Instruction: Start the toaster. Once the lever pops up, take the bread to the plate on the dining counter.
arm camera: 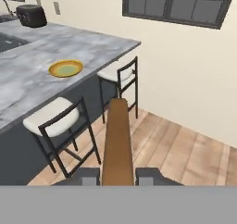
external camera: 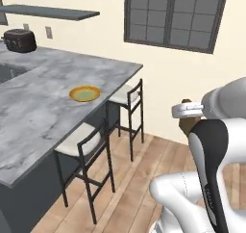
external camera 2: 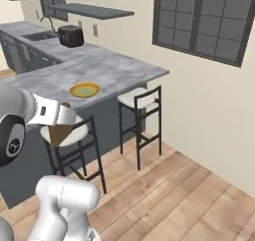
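Plainly, the coming move turns on how the plate [arm camera: 66,69] lies from the hand [arm camera: 117,176]: in the hand view the plate sits in the upper left of the frame, ahead of the hand and off to its left, while the bread [arm camera: 117,144] runs straight up the middle from the bottom edge. The hand is closed on the bread, its two dark tips pressed against the slice on either side at its lower end. The slice's long axis points away from the hand, toward the floor and wall beyond the desk corner and not toward the plate, so I judge the carry needs a swing to the left and forward.

In the left base view the plate [external camera: 85,93] rests near the right edge of the dining desk [external camera: 33,107], left of centre, and the hand [external camera: 188,119] hangs well apart from it at centre right, over the wooden floor [external camera: 139,179]. In the right base view the bread [external camera 2: 60,133] shows as a brown wedge under the white wrist at centre left, with the plate [external camera 2: 84,90] above and to its right.

Two black stools [arm camera: 58,126] with pale seats stand tucked against the desk edge between hand and plate; they sit lower than the desktop, yet a low path could clip their backs. The toaster [external camera: 19,40] stands far off in the upper left, by the wall.
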